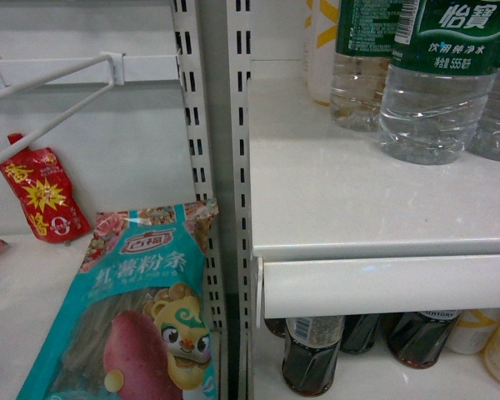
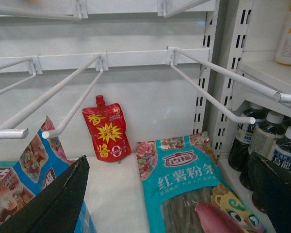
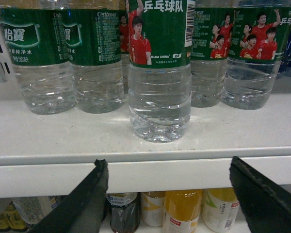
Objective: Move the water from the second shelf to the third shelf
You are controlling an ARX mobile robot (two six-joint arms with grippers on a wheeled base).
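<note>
Water [image 3: 159,73], a full clear ribbed bottle standing front and centre on the white shelf [image 3: 136,145], looks heavy, thin-walled and slick, so the right gripper [image 3: 167,194], fingers [image 3: 82,204] spread wide, should clasp its green-labelled midsection.

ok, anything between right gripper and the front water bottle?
Right wrist view: only bare white shelf between the open right gripper and the clear ribbed green-labelled water bottle.

Six green-labelled water bottles [image 3: 159,73] stand on the shelf [image 3: 136,141]. One red sauce pouch [image 2: 105,128], one teal sweet-potato noodle packet [image 2: 189,184], five white peg hooks [image 2: 213,87].
</note>
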